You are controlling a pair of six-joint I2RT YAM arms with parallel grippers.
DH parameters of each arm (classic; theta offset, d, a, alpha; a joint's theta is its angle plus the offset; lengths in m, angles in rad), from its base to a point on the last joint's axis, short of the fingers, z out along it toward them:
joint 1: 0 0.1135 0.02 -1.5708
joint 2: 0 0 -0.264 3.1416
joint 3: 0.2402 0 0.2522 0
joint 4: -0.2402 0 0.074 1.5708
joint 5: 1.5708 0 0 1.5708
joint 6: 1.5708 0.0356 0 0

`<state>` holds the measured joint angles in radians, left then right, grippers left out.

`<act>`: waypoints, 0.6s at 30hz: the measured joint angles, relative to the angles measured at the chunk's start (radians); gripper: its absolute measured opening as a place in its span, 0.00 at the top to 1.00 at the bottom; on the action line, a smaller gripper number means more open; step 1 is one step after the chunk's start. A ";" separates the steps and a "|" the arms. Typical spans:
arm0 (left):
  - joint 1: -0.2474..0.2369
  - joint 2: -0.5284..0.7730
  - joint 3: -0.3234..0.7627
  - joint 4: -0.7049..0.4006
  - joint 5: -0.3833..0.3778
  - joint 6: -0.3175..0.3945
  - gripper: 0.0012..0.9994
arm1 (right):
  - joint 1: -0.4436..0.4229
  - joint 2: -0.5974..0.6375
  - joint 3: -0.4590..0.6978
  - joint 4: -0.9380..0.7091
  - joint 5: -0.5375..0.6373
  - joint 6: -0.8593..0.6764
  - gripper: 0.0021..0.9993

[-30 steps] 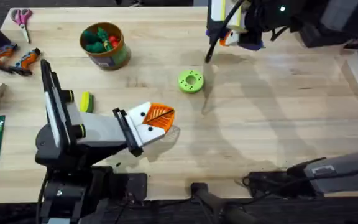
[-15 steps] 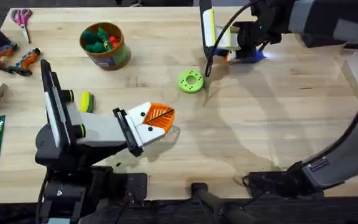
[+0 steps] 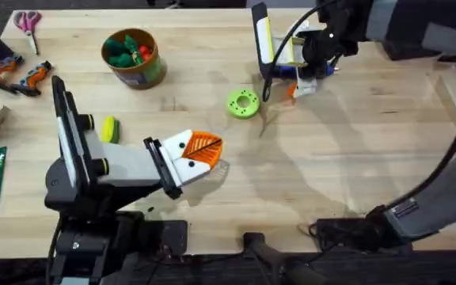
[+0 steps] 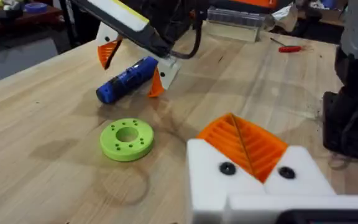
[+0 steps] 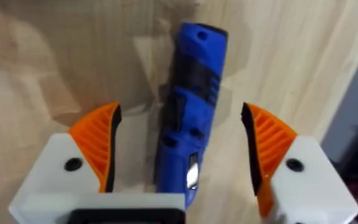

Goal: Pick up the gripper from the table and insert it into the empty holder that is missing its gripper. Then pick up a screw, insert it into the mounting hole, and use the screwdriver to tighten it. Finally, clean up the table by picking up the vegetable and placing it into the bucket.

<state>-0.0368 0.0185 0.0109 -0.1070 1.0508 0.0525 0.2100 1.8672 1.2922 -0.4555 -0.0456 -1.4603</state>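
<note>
Overhead view showed the right gripper (image 3: 303, 75) lowered over the blue screwdriver (image 3: 291, 71) at the far side of the wooden table (image 3: 355, 158), its white fingers with orange ribbed pads spread wide on either side of the tool. Seen from the right wrist, the screwdriver (image 5: 188, 118) lay flat on the planks between the two orange pads (image 5: 98, 146), with a gap on each side, so the jaws were open and held nothing. From the left wrist camera, the screwdriver (image 4: 126, 79) rested just beyond a lime-green plastic ring (image 4: 127, 139), with the right gripper (image 4: 132, 65) straddling it from above. The left gripper (image 3: 200, 154) sat low over the near-centre of the table, its white mounts carrying orange ribbed pads pressed together with no gap and nothing between them; the left wrist view showed the pads (image 4: 244, 143) meeting in a single ridge above the white holder (image 4: 253, 180). Behind the left gripper, beside the arm, lay the small yellow-green vegetable (image 3: 110, 129). Farther off, the bucket (image 3: 133, 58) stood upright with green and red toy items inside, and pink-handled scissors (image 3: 28, 24) lay near the far corner.
</note>
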 joint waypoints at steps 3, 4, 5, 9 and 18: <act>0.000 0.000 0.000 0.000 0.000 0.000 1.00 | 0.001 0.000 0.002 -0.041 0.000 0.038 0.01; 0.000 0.000 0.000 0.000 0.000 0.000 1.00 | 0.002 0.000 0.002 -0.058 0.000 0.058 0.01; 0.000 0.000 0.000 0.000 0.000 0.000 1.00 | 0.003 0.000 0.002 -0.073 0.000 0.081 0.01; 0.000 0.000 0.000 0.000 0.000 0.000 1.00 | 0.014 -0.016 0.002 -0.127 0.000 0.204 0.01; 0.000 0.000 0.000 0.000 0.000 0.002 0.02 | 0.068 -0.151 0.002 -0.226 0.000 0.560 0.01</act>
<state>-0.0368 0.0185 0.0109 -0.1074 1.0510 0.0549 0.2777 1.7157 1.2942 -0.6815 -0.0460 -0.9006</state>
